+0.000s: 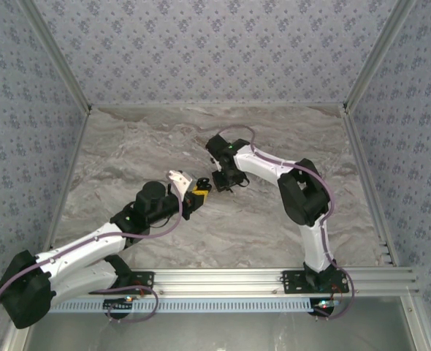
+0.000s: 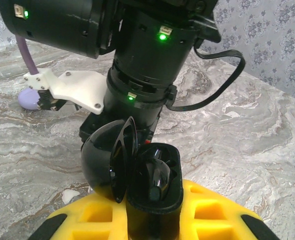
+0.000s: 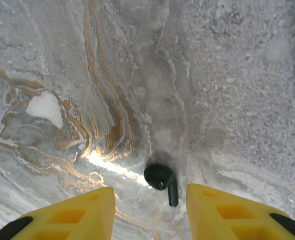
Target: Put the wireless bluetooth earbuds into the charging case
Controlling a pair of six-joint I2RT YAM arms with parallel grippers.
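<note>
The charging case (image 2: 152,207) is gripped upright by the left pincer (image 2: 155,220), whose yellow fingers (image 2: 215,212) are closed against its two sides. Its lid (image 2: 105,165) is swung open and stands on edge beside the case body. Inside the open well a glossy black piece (image 2: 156,181) is seated; whether it is an earbud cannot be told for certain.

A second black earbud (image 3: 158,176) is seen lying flat on the marbled surface (image 3: 227,75), close to the case on the side where the right pincer (image 3: 150,192) hangs. Its rounded head is turned away from that pincer, and its short stem is pointed back towards it, angled slightly to one finger. The long axis is thus laid roughly along the line of the pincer's approach. The right pincer is held open, its yellow fingers spread to either side of the earbud without touching it.

From above, the left pincer (image 1: 201,192) and the right pincer (image 1: 221,183) are seen nearly meeting at the case. Beyond the case, a small pale lavender object (image 2: 28,98) is resting on the surface.
</note>
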